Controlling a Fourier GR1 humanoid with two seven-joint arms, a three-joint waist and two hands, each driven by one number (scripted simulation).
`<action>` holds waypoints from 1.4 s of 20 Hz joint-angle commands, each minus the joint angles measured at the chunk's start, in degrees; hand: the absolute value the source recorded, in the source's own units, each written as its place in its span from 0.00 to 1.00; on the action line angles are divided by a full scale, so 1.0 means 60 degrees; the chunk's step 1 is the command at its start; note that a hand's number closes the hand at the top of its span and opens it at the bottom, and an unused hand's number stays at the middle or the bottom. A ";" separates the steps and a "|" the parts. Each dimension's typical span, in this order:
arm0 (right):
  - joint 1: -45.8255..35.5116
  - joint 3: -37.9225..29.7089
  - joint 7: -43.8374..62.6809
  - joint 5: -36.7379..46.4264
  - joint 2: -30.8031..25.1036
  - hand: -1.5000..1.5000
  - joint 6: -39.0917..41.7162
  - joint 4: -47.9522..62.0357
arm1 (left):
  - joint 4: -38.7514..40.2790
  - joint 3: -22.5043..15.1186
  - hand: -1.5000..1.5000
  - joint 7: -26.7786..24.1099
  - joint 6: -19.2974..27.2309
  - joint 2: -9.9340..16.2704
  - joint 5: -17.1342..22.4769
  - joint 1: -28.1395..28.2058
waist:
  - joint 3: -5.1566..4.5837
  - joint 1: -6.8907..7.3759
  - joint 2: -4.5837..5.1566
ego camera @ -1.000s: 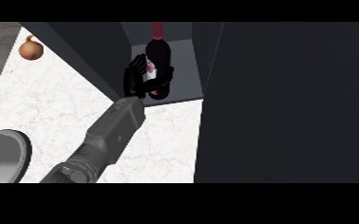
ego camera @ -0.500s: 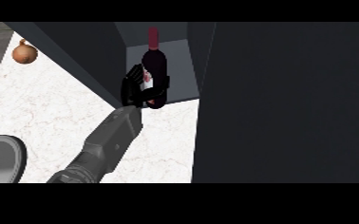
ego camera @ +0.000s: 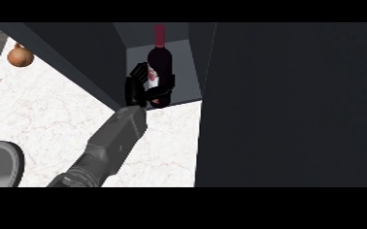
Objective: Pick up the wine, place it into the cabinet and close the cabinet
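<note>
1. Wine bottle (ego camera: 158, 63) judged glass: stiff, smooth, breakable, bottom-heavy; best held round its wide body, not the thin neck
2. Dark bottle, red capsule on the neck, pale label with a red mark
3. One hand (ego camera: 141, 88) in view, which one unclear, fingers wrapped round the lower body
4. Bottle upright inside the open cabinet (ego camera: 100, 53); cabinet door (ego camera: 287, 106) not closed
</note>
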 commanded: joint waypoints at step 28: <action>0.0856 -0.0748 -0.0653 -0.0303 -0.0124 0.00 0.0445 -0.0025 | 0.0424 -0.0044 1.00 0.1761 0.1297 0.0000 0.0774 -0.2573 | 0.0040 0.0442 0.0119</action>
